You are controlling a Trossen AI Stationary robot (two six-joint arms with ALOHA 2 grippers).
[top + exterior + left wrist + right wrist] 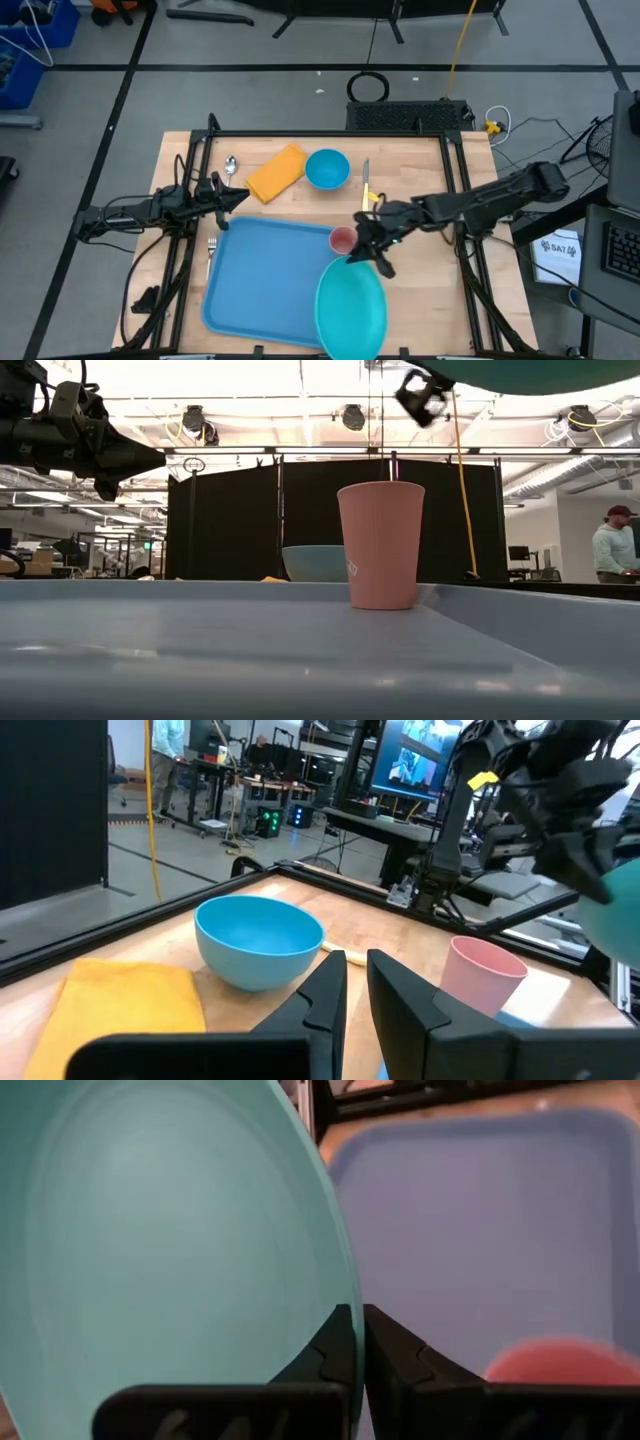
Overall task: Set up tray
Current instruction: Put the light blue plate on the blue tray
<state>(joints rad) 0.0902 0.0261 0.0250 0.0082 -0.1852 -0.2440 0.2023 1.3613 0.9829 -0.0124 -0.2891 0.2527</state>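
The light-blue tray (pixel 262 285) lies flat on the wooden table, with a pink cup (pixel 342 240) standing upright in its far right corner. My right gripper (pixel 372 255) is shut on the round teal plate (pixel 352 310), which hovers over the tray's near right corner; the low view shows the plate (pixel 530 372) high above the tray floor. My left gripper (pixel 240 195) is slightly open, holds nothing, and hangs above the table just beyond the tray's far left corner. My right gripper (pixel 358 1345) pinches the plate's rim (pixel 320 1315) between its two fingers, on the plate's far side next to the cup. The fingers come slanting down from the table's far right. The plate is lifted clear and reaches out toward the near edge.
Beyond the tray sit a blue bowl (pixel 327 168), a folded yellow cloth (pixel 277 172), a spoon (pixel 231 165) and a knife (pixel 366 183). A fork (pixel 211 250) lies along the tray's left side. A black frame borders the table.
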